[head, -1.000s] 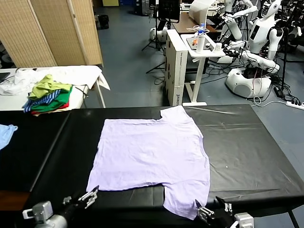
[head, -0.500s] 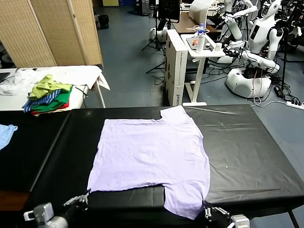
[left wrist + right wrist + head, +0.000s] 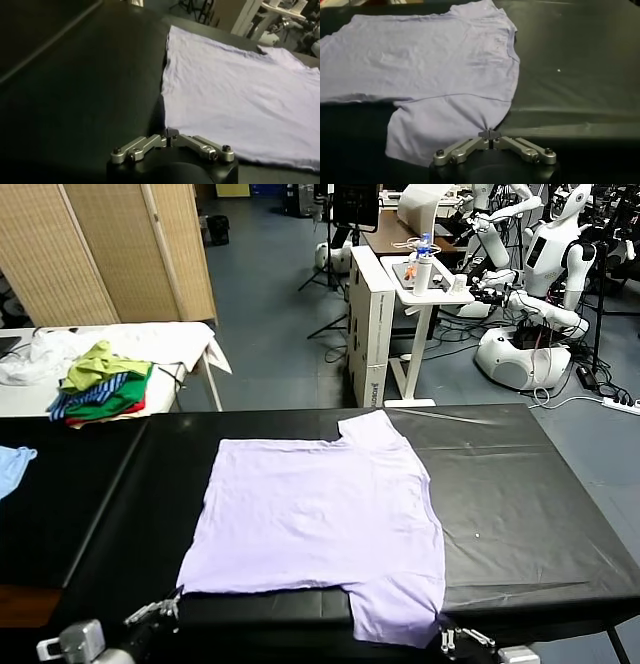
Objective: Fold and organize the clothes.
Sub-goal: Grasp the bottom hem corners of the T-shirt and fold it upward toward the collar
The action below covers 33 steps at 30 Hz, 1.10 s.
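Note:
The clothes are one pale lavender T-shirt point(image 3: 320, 514) lying flat on the black table point(image 3: 530, 494), one sleeve at the far edge and one at the near edge. My left gripper point(image 3: 165, 609) is at the near edge, shut on the shirt's near left hem corner point(image 3: 165, 125). In the left wrist view its fingertips point(image 3: 169, 137) meet right at that corner. My right gripper point(image 3: 452, 639) is shut on the edge of the near sleeve. In the right wrist view the T-shirt point(image 3: 435, 65) puckers into the closed right gripper point(image 3: 490, 133).
A heap of green, striped and red garments point(image 3: 100, 384) lies on a white table at the far left. A light blue cloth point(image 3: 12, 464) lies at the black table's left edge. A white stand point(image 3: 420, 294) and other robots point(image 3: 540, 284) are beyond the table.
Both grippers have shut on the shirt's near edge and drawn back toward me. The shirt has slid slightly toward the near table edge.

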Tool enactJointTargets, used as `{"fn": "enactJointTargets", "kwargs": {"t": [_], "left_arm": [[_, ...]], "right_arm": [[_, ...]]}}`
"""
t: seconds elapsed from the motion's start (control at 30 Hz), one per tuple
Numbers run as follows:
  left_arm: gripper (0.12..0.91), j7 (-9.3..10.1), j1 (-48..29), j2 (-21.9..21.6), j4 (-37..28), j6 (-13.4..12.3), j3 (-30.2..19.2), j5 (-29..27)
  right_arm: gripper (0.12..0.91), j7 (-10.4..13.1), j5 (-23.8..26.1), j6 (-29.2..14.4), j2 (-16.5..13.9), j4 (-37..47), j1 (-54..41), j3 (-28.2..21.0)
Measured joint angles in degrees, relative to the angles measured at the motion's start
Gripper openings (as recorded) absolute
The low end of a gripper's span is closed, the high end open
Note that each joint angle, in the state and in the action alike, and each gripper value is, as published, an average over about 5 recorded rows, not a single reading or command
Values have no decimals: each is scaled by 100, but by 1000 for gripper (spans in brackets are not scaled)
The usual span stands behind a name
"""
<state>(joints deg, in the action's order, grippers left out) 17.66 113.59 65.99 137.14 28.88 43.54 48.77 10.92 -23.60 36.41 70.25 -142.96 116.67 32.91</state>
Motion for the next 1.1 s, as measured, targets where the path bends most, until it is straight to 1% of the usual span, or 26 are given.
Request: {"fn": "enactJointTargets", "kwargs": {"t": [0.17,0.27,0.37,0.5,0.6,0.73,0.93,1.1], "left_arm": [[146,-2,129,112,144,-97,48,-38],[146,-33,88,195,157,-249,1,-85],[146,-57,-39,298,102,-413,-84,-139],[146,-123,-328,395,-26,-555,-177,-194],[146,-176,-584,403,-151,-658,-227,-254],[146,-197,-938,321,-383,-777,-338,-316],[146,-183,-1552,252,-805,-819,-557,-407],[146,-215,-1962,195,-1176,-852,-715,-501]], "right_arm": [[140,-120,-330,-332,-100,11,-148,135],[140,-175,-572,-590,-197,95,-377,215],[140,-184,-818,-754,-308,251,-739,216],[140,-170,-1031,-862,-465,560,-1346,123],[140,-142,-1092,-921,-577,896,-1852,2],[140,-85,-1097,-930,-657,1445,-2548,-198],[140,-49,-1001,-913,-646,2162,-3465,-585],[140,-43,-947,-901,-618,2524,-3934,-829]]}}
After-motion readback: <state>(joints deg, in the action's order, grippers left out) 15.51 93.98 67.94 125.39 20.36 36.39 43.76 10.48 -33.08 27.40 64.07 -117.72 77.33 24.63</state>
